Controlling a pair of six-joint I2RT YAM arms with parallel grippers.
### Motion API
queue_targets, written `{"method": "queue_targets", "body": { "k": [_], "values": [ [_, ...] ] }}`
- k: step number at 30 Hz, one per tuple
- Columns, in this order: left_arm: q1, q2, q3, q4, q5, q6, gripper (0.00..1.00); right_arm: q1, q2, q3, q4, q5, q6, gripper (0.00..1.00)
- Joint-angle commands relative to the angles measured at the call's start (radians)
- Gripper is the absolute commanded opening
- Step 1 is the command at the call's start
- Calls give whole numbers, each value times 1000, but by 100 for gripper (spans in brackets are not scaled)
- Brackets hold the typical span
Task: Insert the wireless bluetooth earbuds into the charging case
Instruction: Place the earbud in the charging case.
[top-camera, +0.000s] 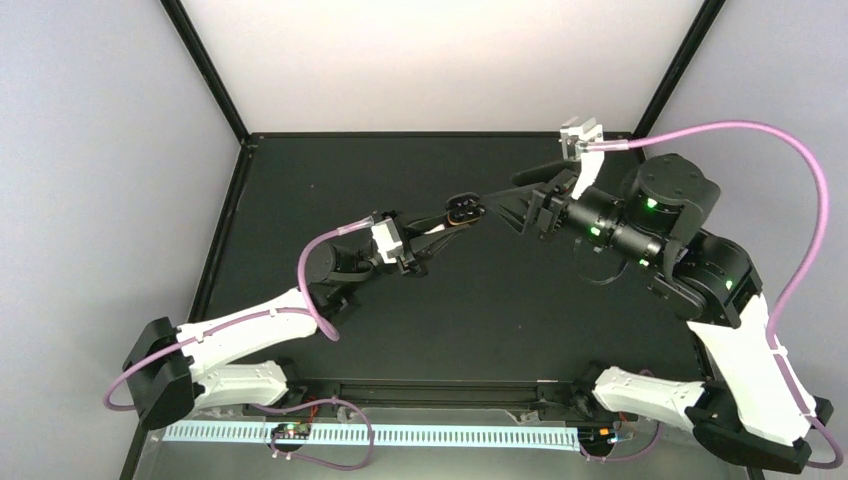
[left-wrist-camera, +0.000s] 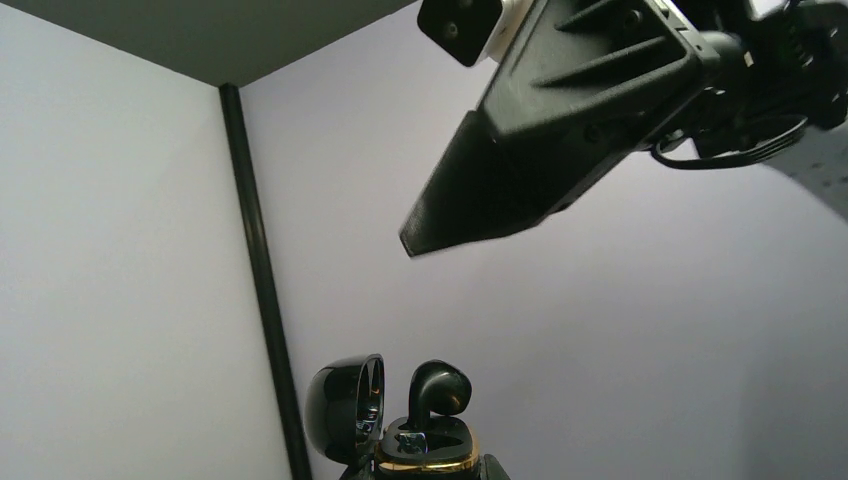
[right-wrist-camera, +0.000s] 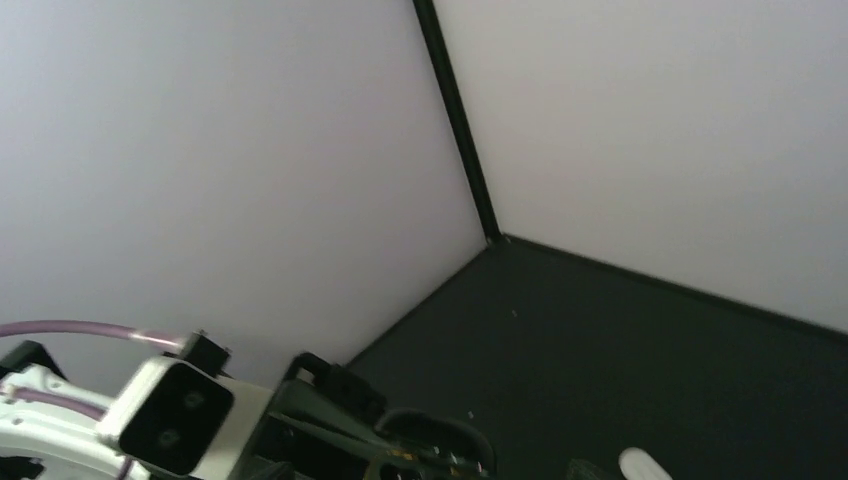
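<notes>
The case (left-wrist-camera: 428, 458) sits at the bottom edge, gold-rimmed, its black lid (left-wrist-camera: 345, 405) hinged open to the left; a dark earbud (left-wrist-camera: 437, 388) stands in it. A black finger (left-wrist-camera: 540, 150) points down-left above, well apart

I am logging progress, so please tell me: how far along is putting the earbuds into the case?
Done: the charging case is open, and one earbud stands in it, perhaps not fully seated. In hand: the left end effector holds the case; the right end effector, open and empty, is beside it. Left: the second earbud, which no view clearly shows.
</notes>
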Motion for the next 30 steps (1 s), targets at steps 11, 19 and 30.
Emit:
{"method": "queue_targets", "body": {
  "k": [11,19,30],
  "values": [
    [-8,57,37,106,-93,125,2,-1,78,0,-161,107,81,55],
    [-11,62,37,89,-94,138,2,0,102,-6,-133,139,78,45],
    [-16,71,39,82,-96,147,2,0,129,-4,-109,118,82,32]
  ]
}}
